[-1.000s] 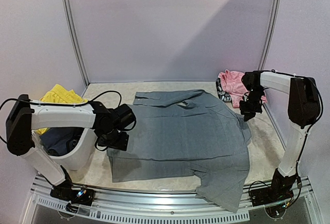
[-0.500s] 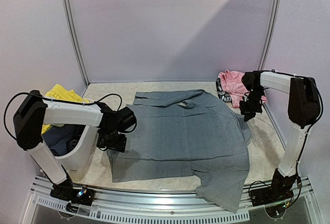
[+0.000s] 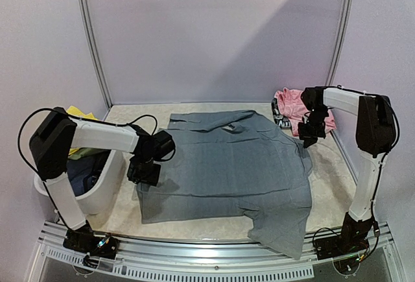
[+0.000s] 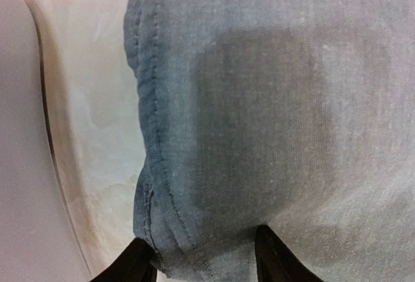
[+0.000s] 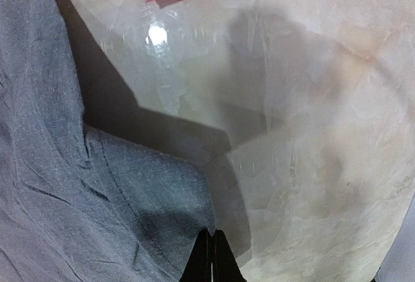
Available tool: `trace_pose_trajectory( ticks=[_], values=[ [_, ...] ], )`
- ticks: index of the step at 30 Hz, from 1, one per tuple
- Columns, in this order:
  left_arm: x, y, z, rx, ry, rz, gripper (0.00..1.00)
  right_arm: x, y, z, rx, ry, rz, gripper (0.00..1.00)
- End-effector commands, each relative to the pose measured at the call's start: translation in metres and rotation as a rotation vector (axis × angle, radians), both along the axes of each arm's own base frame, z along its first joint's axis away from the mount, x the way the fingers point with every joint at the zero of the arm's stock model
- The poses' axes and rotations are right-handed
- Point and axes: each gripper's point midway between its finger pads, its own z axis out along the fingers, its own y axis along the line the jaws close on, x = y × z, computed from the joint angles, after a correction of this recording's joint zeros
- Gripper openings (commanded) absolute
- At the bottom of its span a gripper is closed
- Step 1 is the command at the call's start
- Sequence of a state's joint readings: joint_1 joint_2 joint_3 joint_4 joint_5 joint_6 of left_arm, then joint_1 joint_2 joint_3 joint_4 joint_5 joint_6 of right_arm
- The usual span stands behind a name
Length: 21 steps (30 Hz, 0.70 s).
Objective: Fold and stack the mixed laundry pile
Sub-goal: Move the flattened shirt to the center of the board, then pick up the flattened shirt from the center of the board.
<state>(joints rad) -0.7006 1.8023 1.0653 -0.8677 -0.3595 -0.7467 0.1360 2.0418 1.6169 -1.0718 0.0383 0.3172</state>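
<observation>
A large grey shirt (image 3: 227, 165) lies spread flat across the table. My left gripper (image 3: 144, 172) is at the shirt's left edge, close to the tub. In the left wrist view the stitched hem of the shirt (image 4: 272, 100) bunches between the two dark fingers of the gripper (image 4: 201, 256), which stand apart. My right gripper (image 3: 308, 136) is at the shirt's far right corner. In the right wrist view its fingers (image 5: 212, 246) are pressed together on the edge of the fabric (image 5: 65, 198), which is raised off the table and casts a shadow.
A white tub (image 3: 107, 185) stands at the left with dark blue garments (image 3: 84, 168) inside and yellow shorts (image 3: 78, 112) at its far rim. A pink piece (image 3: 292, 104) lies at the back right, just beyond the right gripper. One sleeve hangs over the table's near edge (image 3: 279, 236).
My left gripper has drawn in to the shirt's left hem and its fingers have narrowed around the fabric. The right gripper has shifted slightly left with the shirt's corner.
</observation>
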Motion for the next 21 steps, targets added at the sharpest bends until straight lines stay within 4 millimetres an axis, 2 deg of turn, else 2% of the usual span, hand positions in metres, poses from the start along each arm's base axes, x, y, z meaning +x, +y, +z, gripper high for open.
trace_pose_trajectory(
  ticks=[1, 3, 4, 9, 12, 13, 16, 17, 19, 21],
  values=[
    [0.025, 0.006, 0.004, 0.030, -0.028, 0.010, 0.51, 0.024, 0.005, -0.003, 0.025, -0.036, -0.028, 0.00],
    [0.032, 0.003, 0.016, 0.034, -0.046, 0.000, 0.52, 0.030, 0.006, 0.002, 0.027, -0.046, -0.027, 0.02],
    [0.035, 0.000, 0.023, 0.028, -0.061, -0.008, 0.54, 0.032, 0.005, 0.006, 0.025, -0.051, -0.026, 0.06],
    [0.030, -0.016, 0.057, -0.005, -0.130, -0.078, 0.71, 0.030, 0.006, 0.033, 0.035, -0.096, -0.028, 0.41],
    [0.019, -0.028, 0.073, -0.017, -0.164, -0.149, 0.81, 0.019, 0.005, 0.043, 0.047, -0.115, -0.045, 0.57],
    [0.016, -0.034, 0.078, -0.024, -0.174, -0.182, 0.83, 0.014, 0.005, 0.052, 0.050, -0.134, -0.049, 0.60],
    [0.004, -0.066, 0.098, -0.071, -0.225, -0.352, 0.87, -0.006, 0.003, 0.065, 0.058, -0.154, -0.063, 0.67],
    [-0.004, -0.083, 0.106, -0.091, -0.245, -0.433, 0.87, -0.018, 0.006, 0.062, 0.081, -0.133, -0.064, 0.68],
    [-0.015, -0.114, 0.119, -0.145, -0.276, -0.574, 0.87, -0.037, 0.009, 0.071, 0.104, -0.147, -0.071, 0.70],
    [-0.032, -0.148, 0.129, -0.227, -0.288, -0.728, 0.87, -0.057, 0.012, 0.070, 0.125, -0.145, -0.076, 0.72]
  ],
)
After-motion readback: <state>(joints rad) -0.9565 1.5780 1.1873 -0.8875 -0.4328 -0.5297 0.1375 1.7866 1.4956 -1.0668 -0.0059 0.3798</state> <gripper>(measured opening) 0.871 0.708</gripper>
